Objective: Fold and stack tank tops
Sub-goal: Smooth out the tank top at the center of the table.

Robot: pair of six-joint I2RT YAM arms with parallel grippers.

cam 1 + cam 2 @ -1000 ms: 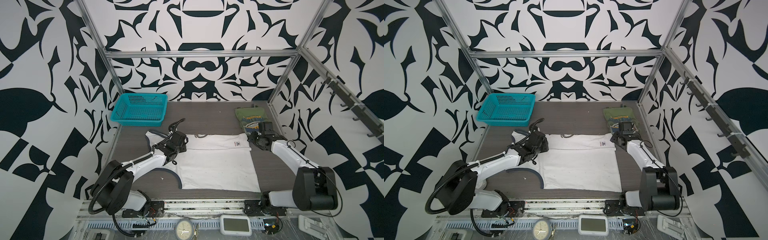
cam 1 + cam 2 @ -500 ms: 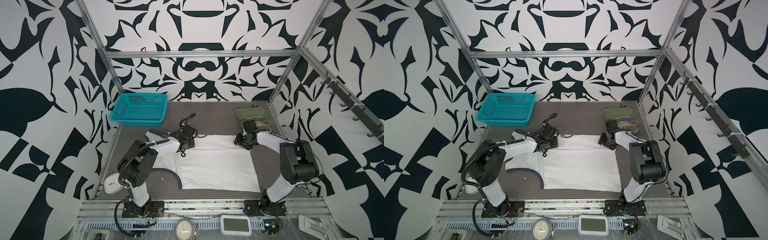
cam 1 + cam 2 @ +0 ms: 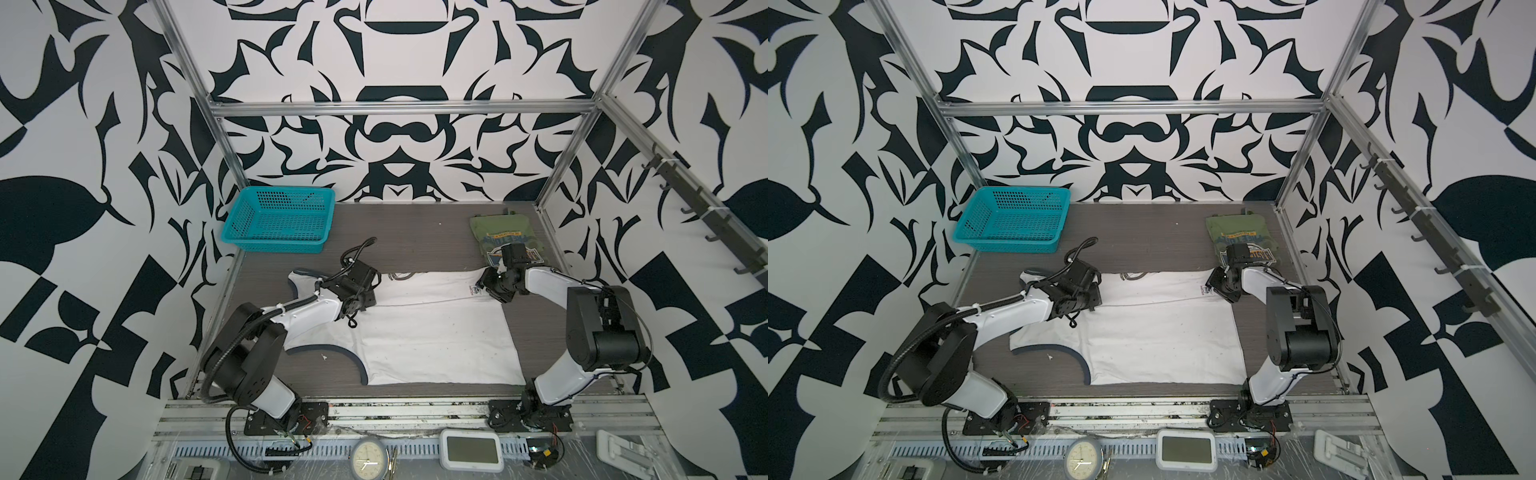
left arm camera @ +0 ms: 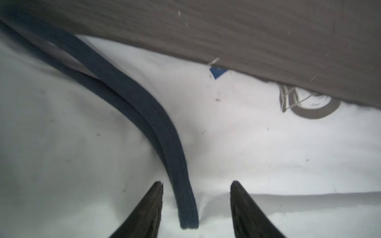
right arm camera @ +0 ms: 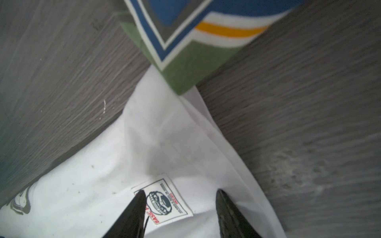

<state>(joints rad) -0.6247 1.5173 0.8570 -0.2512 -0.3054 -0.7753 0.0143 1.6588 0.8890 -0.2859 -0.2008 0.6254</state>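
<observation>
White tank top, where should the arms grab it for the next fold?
I'd pinch the white tank top by its far edge from above: left gripper on the navy trim, right gripper by the label. It lies flat, so only edges offer grip.

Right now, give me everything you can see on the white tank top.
The white tank top is soft, thin-looking cloth with navy trim at the armholes, lightly speckled. It lies spread flat on the table, its far strip apparently folded over, a grey print peeking at that edge. A label sits near one far corner, which the olive tank top overlaps. The left pincer straddles the trim, open; the right pincer is open over the label.
</observation>
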